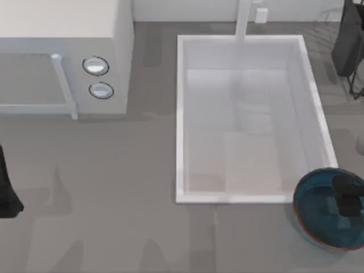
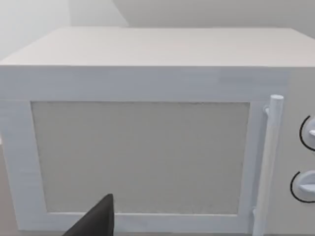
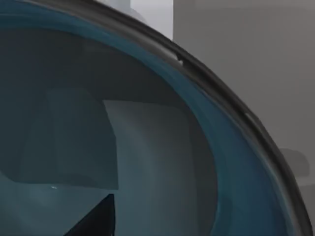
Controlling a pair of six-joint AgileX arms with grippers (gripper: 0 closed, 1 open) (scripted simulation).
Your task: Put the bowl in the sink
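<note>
The dark teal-blue bowl (image 1: 321, 213) with its reddish-brown rim is at the front right of the top view, its edge overlapping the front right corner of the white sink (image 1: 181, 114). My right gripper (image 1: 347, 196) is over the right part of the bowl's inside. The right wrist view looks closely into the bowl (image 3: 162, 162), with its dark rim curving across and grey table beyond. Whether the bowl rests on the table or is held up I cannot tell. My left gripper (image 1: 7, 193) is parked at the table's left edge, facing the microwave.
A white microwave (image 1: 62, 57) with two round knobs and a bar handle stands at the back left, its door (image 2: 140, 157) close in front of the left wrist. A white faucet post (image 1: 243, 20) rises at the sink's back edge. A dark object with thin wire parts (image 1: 350, 42) stands at the back right.
</note>
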